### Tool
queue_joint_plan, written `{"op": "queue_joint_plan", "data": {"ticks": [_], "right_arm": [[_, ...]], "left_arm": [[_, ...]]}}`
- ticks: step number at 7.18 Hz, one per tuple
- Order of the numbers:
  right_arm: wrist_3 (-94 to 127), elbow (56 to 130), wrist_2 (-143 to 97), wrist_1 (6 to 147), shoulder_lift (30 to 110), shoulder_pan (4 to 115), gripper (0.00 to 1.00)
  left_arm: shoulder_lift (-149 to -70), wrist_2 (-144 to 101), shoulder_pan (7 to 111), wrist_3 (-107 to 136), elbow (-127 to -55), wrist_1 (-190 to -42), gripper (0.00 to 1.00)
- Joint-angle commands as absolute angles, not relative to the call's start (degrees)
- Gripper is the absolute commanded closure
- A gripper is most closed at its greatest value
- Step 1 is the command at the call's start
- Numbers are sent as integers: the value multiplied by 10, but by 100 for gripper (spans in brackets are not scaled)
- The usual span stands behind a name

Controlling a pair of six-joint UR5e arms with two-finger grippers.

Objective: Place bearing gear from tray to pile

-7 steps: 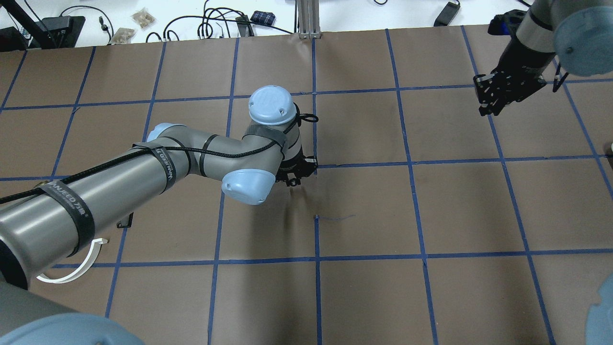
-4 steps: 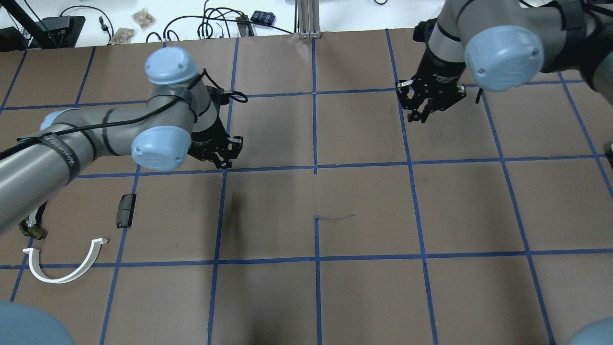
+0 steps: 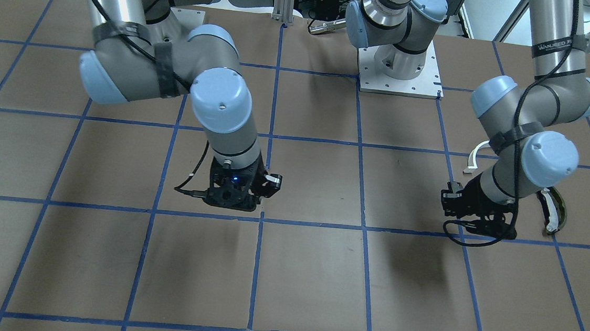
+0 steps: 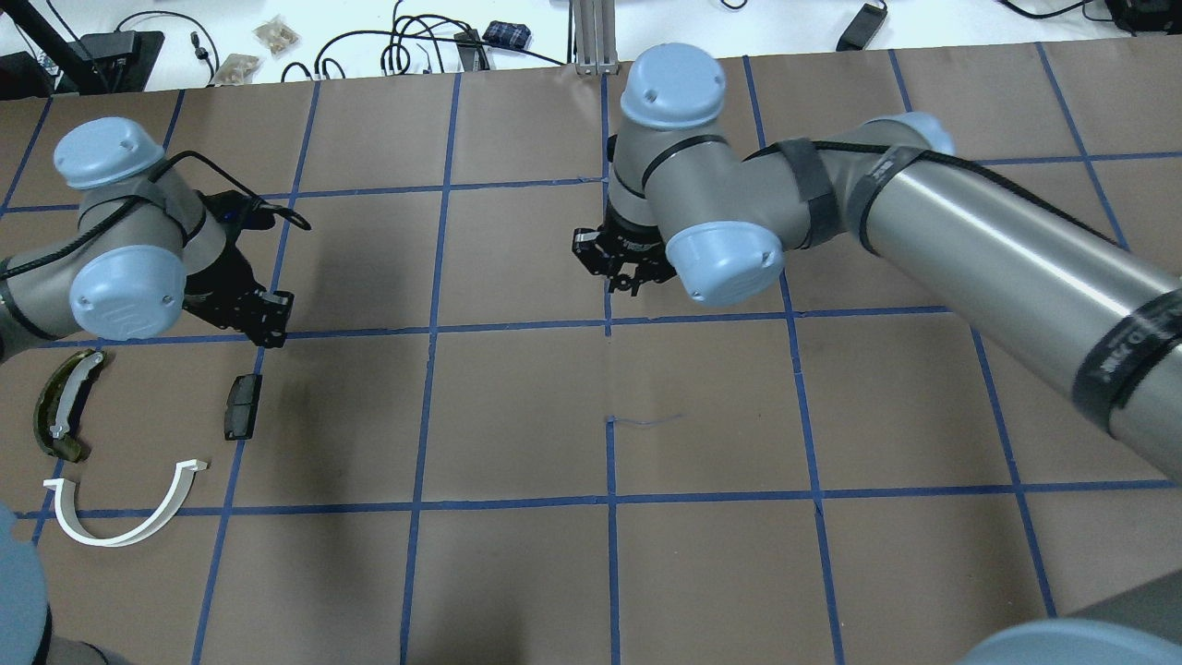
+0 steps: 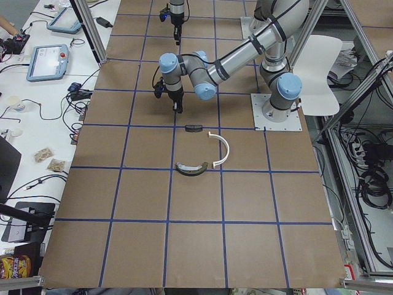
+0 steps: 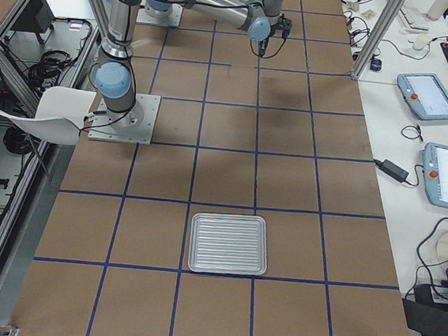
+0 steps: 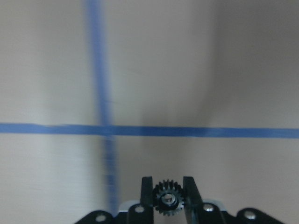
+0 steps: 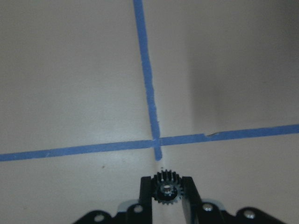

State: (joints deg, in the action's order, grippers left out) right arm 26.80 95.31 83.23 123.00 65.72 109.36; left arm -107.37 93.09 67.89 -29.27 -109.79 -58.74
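Note:
My left gripper [image 4: 265, 320] is shut on a small dark bearing gear [image 7: 168, 202], seen between its fingers in the left wrist view. It is just beyond the pile: an olive-green curved piece [image 4: 59, 404], a dark block [image 4: 242, 407] and a white half-ring [image 4: 123, 510]. My right gripper [image 4: 625, 274] is over the table's middle, above a crossing of blue tape lines. It is shut on a second bearing gear [image 8: 164, 190]. The silver tray [image 6: 229, 242] lies at the table's right end and looks empty.
The brown table [image 4: 702, 406] is marked with a grid of blue tape. Cables and small bags lie on the white bench [image 4: 277, 42] beyond the far edge. The right arm's long link [image 4: 997, 268] spans the right half of the overhead view.
The left arm has swung from the table's middle to the left, uncovering the pile and still moving beside it. The right arm has swung from the far right corner to the middle.

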Motion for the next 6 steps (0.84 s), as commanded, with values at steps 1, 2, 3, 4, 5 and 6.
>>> {"op": "queue_joint_plan", "data": {"ticks": [1,2,3,4,5,6], "right_arm": [[298,987,835,1264,627,1131,100],[300,1009,836,1266,628,1135,100],[301,1013,841,1266,633,1136,100],[301,1013,840,1266,633,1137,69],[294,1009,840,1268,630,1137,24],[294,1007,838,1262,633,1136,0]], "left_arm": [[-1085,934,608,-407,-1103,-570,96],[-1092,943,588,-438,-1105,-554,95],[-1099,955,554,-477,-1106,-542,95],[-1109,954,519,-485,-1107,-541,94],[-1116,952,512,-486,-1107,-541,86],[-1118,950,512,-487,-1108,-541,73]]}}
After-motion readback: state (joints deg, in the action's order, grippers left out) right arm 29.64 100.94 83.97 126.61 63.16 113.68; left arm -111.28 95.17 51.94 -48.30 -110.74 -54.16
